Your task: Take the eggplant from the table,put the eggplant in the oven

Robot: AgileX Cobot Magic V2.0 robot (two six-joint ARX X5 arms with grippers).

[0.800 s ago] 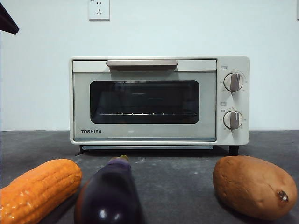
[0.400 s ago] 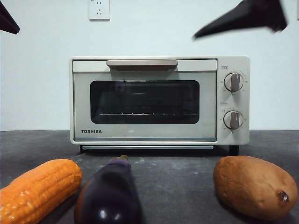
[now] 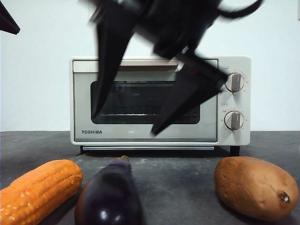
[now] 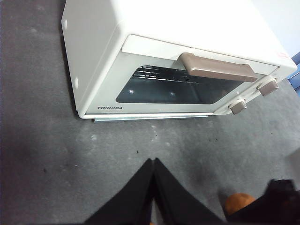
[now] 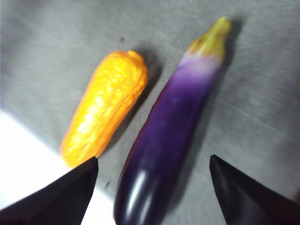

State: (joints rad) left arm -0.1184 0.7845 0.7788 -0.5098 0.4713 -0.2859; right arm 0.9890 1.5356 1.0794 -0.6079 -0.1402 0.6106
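The glossy purple eggplant [image 3: 110, 197] lies on the dark grey table [image 3: 187, 168] in front of the cream oven [image 3: 122, 135], stem towards it. My right gripper [image 3: 125, 124] hangs open above the eggplant, blurred, in front of the oven's shut glass door. In the right wrist view the eggplant [image 5: 168, 136] lies lengthwise between the spread jaws of that gripper [image 5: 152, 161], apart from both. My left gripper [image 4: 153, 161] is shut on nothing over bare table [image 4: 47, 154], facing the oven [image 4: 187, 28]; it shows as a black tip [image 3: 7, 21] at the top left.
An orange corn cob [image 3: 37, 190] lies close beside the eggplant on the left, also in the right wrist view [image 5: 105, 105]. A brown sweet potato [image 3: 255, 187] rests to the right. The oven's tan handle [image 4: 218, 70] and two knobs [image 3: 233, 120] face forward.
The right arm has swung down from the top right corner to the middle, now hanging open in front of the oven door above the eggplant. The vegetables, the oven and the left arm have not moved.
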